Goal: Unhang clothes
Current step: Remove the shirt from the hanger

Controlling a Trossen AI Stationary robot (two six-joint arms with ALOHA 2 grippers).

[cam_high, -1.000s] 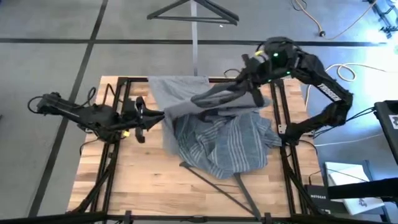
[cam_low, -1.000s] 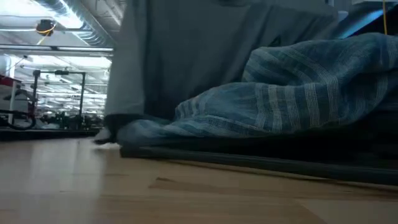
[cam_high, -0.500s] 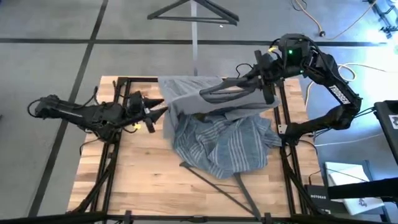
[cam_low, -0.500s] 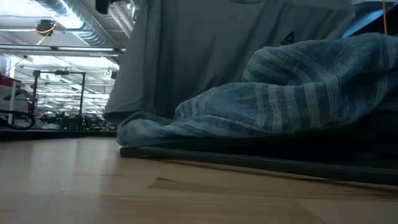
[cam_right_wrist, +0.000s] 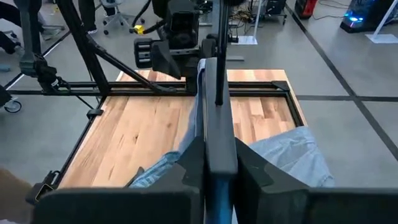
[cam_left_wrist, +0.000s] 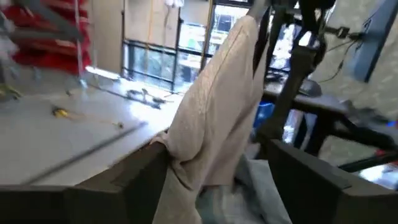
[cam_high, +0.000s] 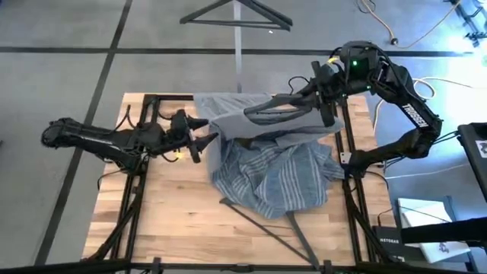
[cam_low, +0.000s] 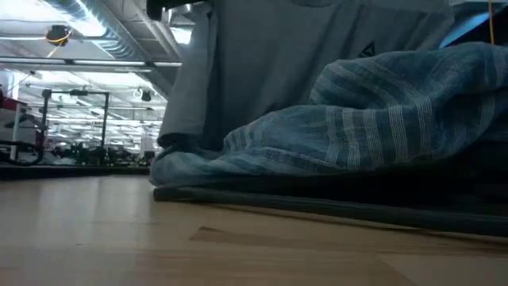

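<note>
Grey T-shirt (cam_high: 228,114) lifted, frame center-top, draped over striped shirt (cam_high: 270,179) heaped mid-table. Right gripper (cam_high: 323,95), upper right, clamped on the T-shirt's hanger (cam_high: 278,110). Left gripper (cam_high: 204,141), center-left, spread apart around the T-shirt's edge.

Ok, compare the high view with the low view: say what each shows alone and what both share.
Only the high view shows both arms: the left gripper open at the grey shirt's edge, the right gripper shut on that shirt's hanger, holding it up. Only the low view shows the shirt's small chest logo. Both show the grey shirt above the striped shirt heaped on the table.
</note>
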